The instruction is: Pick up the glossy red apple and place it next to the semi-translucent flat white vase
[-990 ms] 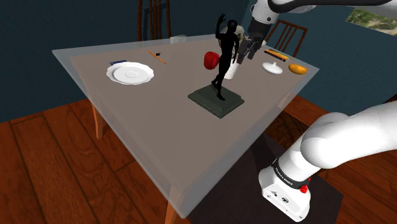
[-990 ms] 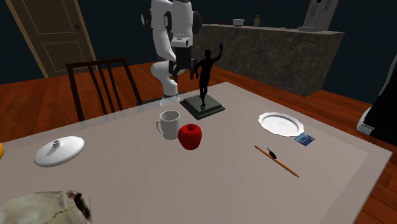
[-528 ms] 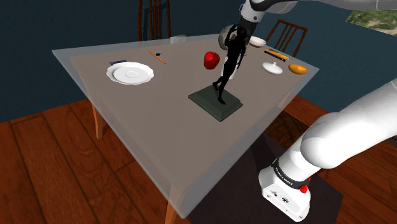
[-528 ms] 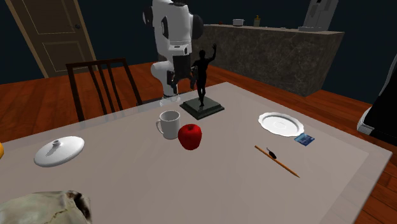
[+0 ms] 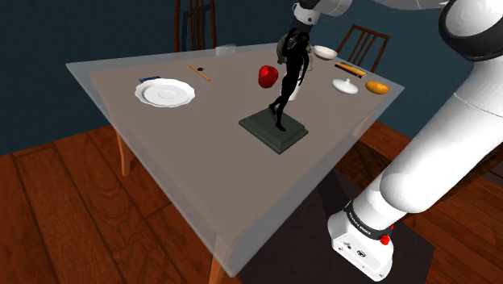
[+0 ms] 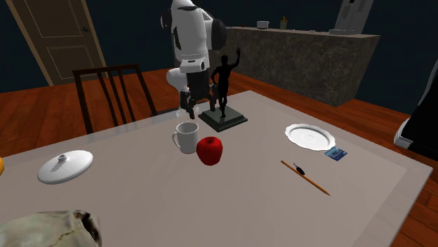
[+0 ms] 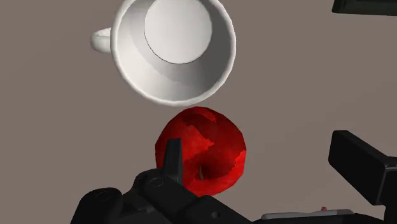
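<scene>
The glossy red apple (image 7: 202, 150) lies on the grey table beside a white mug (image 7: 173, 49). My gripper (image 7: 261, 156) hangs open above them. The apple sits close to one finger (image 7: 172, 159), and the other finger (image 7: 359, 172) stands well off it; neither touches it. In the second exterior view the gripper (image 6: 190, 110) hovers just behind the mug (image 6: 187, 137) and apple (image 6: 209, 150). The flat white vase (image 6: 64, 166), with a small knob on top, rests far toward that view's left. In the shoulder view the gripper (image 5: 287, 55) is beside the apple (image 5: 268, 76), partly behind a statue's head.
A black figure statue (image 5: 288, 77) on a dark base (image 5: 274, 129) stands close to the gripper. A white plate (image 5: 165, 93), a blue card (image 6: 336, 154) and a pencil (image 6: 305, 177) lie farther off. A white bowl (image 5: 325, 52), an orange thing (image 5: 376, 85) and chairs (image 6: 112, 91) line the far side.
The arm has swung toward the shoulder view's left and come down, bringing the gripper over the mug and apple. The fingers have stayed open and the apple has not moved.
</scene>
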You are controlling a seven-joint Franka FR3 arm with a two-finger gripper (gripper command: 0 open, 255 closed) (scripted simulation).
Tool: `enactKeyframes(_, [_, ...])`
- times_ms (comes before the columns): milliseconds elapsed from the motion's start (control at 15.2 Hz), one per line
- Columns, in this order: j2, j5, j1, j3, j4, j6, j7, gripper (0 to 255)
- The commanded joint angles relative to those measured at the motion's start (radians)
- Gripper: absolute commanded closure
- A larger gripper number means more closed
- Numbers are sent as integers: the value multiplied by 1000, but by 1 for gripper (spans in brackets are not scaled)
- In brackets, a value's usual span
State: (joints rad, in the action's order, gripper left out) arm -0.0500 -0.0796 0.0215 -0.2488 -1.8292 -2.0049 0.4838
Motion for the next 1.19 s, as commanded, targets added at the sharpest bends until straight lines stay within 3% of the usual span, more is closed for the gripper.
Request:
enactKeyframes(0, [-83, -39, 10, -4, 88, 2, 38, 0])
enactKeyframes(198, [-207, -95, 37, -5, 239, 25, 92, 0])
enactKeyframes(726, [-243, -108, 37, 3, 189, -61, 101, 0])
enactKeyframes(1122, [-243, -108, 37, 3, 189, -61, 101, 0])
